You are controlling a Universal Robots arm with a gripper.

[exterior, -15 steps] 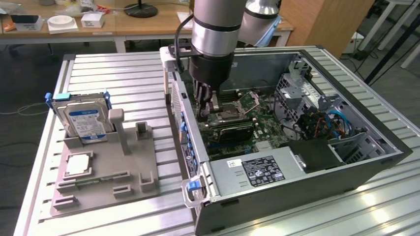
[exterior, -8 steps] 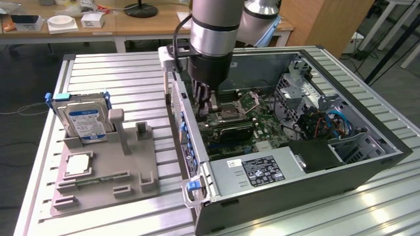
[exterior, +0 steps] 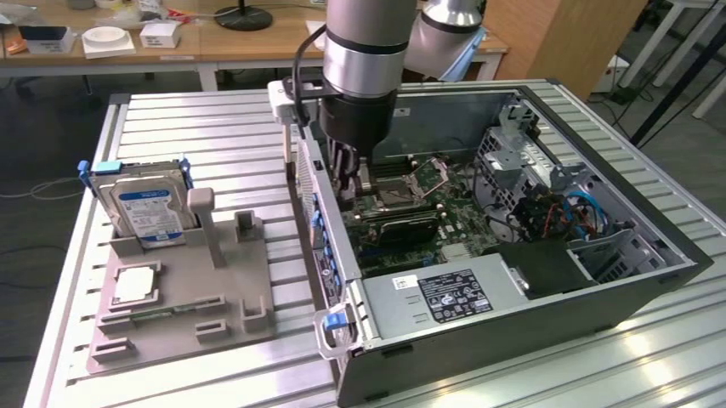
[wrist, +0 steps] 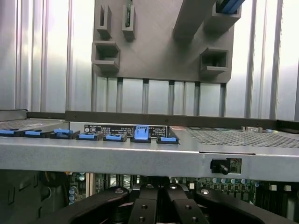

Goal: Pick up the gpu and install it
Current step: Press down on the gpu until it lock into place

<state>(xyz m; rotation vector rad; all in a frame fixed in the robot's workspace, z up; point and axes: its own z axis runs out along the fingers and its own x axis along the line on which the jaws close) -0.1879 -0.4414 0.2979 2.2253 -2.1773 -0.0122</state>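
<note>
In the exterior view the arm reaches down from the upper middle of the frame into the open computer case (exterior: 533,340), which fills the exterior view's right half. The gripper (exterior: 349,174) sits low against the case's left wall, just above the motherboard (exterior: 397,212). The jaws are drawn together, narrow. Whether the gpu is pinched between them cannot be told, since the spot is dark and crowded. Inside the case lies one power supply (exterior: 448,293) with a black label, lower middle.

At the exterior view's left, on the ribbed metal tabletop (exterior: 182,119), rests one grey holder (exterior: 227,314). It carries one hard drive (exterior: 142,208) with a blue-white label, standing upright, one square processor chip (exterior: 134,285) lying flat in front of it, and one memory stick (exterior: 159,313) (thin, lying along a low slot). Two upright grey posts (exterior: 221,225) beside the hard drive have nothing between them.

In the wrist view the black fingers (wrist: 140,205) meet closely, with no visible gap; no card edge can be made out past them. Beyond them runs the case's grey wall (wrist: 140,158), with seven blue clips (wrist: 141,133) in a row along it (one stands taller than the rest). Farther off, the grey holder (wrist: 163,42) lies on the tabletop (wrist: 46,56).
</note>
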